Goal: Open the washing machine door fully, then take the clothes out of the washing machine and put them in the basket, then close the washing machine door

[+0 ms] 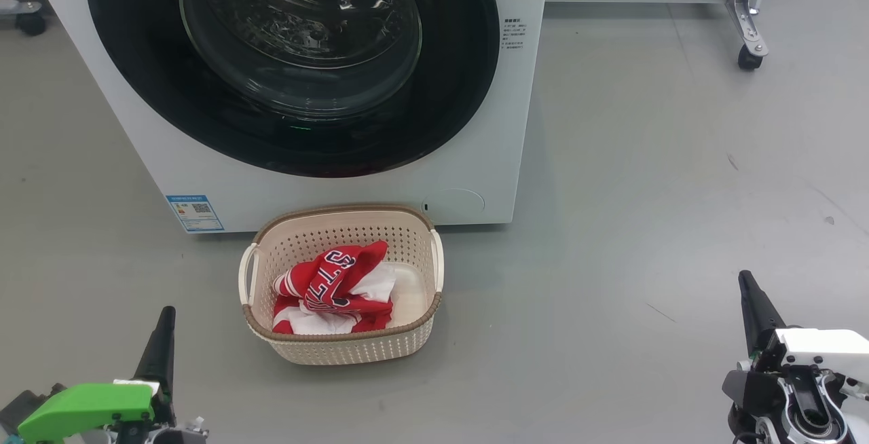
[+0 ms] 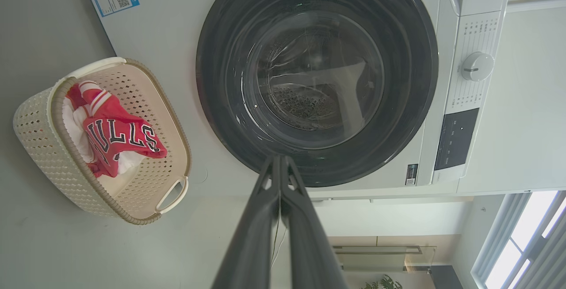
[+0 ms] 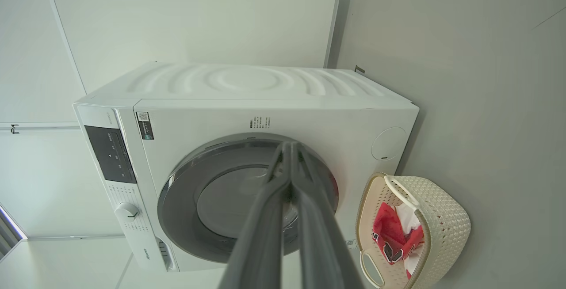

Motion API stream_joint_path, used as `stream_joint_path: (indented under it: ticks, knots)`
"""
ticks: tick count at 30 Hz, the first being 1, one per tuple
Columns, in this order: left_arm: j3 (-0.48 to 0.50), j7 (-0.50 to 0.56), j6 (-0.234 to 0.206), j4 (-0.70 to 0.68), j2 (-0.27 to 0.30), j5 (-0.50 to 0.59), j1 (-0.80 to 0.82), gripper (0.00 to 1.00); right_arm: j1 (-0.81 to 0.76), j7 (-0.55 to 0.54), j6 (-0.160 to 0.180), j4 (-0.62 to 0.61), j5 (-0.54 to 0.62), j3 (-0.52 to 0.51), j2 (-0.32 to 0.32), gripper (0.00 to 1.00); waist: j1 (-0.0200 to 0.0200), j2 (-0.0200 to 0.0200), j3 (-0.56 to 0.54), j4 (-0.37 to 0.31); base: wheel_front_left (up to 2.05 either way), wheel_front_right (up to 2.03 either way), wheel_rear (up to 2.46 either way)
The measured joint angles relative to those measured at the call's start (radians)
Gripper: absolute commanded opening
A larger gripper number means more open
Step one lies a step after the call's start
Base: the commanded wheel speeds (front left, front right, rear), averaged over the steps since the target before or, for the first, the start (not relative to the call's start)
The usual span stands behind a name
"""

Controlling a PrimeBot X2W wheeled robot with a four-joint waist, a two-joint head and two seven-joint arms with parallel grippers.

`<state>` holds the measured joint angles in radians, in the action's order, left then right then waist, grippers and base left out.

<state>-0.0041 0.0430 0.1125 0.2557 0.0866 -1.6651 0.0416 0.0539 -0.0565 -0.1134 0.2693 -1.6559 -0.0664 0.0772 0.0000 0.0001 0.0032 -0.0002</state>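
The washing machine point(image 1: 339, 186) is standing on the grey floor point(image 1: 645, 193). Its round door point(image 1: 441, 91) is sitting shut, flush against the white front, and the steel drum is showing through the glass bowl. A blue label point(image 1: 195, 213) is sticking to the lower corner of the front, on the robot's left.

The basket point(image 1: 353, 352) is sitting on the floor just in front of the machine, below the door. The red clothes point(image 1: 336, 288) are lying bunched inside it with some white cloth, the dark lettering facing up.

Both arms are resting low and well apart, one on each side of the basket and clear of it. The left gripper point(image 1: 165, 313) is rising from the lower left of the head view, its dark fingers pointing up toward the machine. Its jaws are pressing together on nothing. In the left wrist view the fingers point(image 2: 265, 218) are meeting at their tips in front of the door's black rim.

The right gripper point(image 1: 747, 281) is rising from the lower right, tilting slightly inward, its jaws also pressing together and gripping nothing. In the right wrist view its tips are lining up with the top of the door.
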Motion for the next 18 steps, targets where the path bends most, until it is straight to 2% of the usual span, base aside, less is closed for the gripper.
stream_joint_path:
  ticks: [18]
  knots:
    - [0.002, 0.0, 0.007, 0.009, 0.0, 0.0, 0.001, 0.0, 0.0, 0.0, -0.002, 0.005, 0.0, -0.002, 0.0, 0.0, 0.0, 0.0, 0.0, 0.0, 0.0, 0.0, 0.0]
